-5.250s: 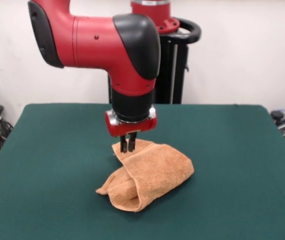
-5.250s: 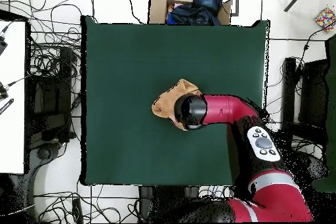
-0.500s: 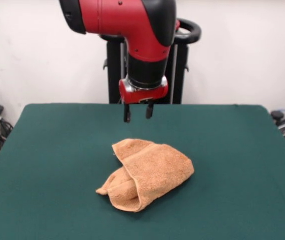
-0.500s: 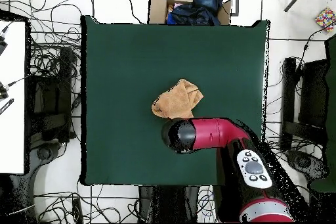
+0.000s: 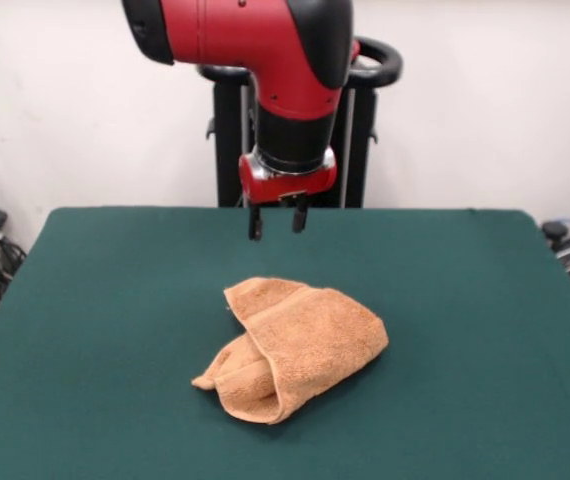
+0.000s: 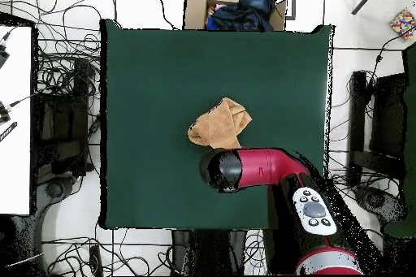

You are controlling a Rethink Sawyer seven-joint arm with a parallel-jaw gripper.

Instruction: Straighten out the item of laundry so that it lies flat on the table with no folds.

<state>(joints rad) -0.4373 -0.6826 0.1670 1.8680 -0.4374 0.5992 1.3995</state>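
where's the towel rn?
The orange-tan terry-cloth towel lies crumpled and folded near the middle of the dark green felt table in the front view, nearer the camera than the open tool hanging above the table.

My arm (image 5: pixel 265 50) is glossy red with black joint caps, a grey button panel (image 6: pixel 313 211), and two dark fingers (image 5: pixel 255 222).

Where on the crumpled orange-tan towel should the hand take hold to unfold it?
Probably the top flap's thick folded edge of the orange-tan terry towel, coming straight down. That flap lies over the rolled layers, so lifting it should open the bundle. The hand hangs open above the table.
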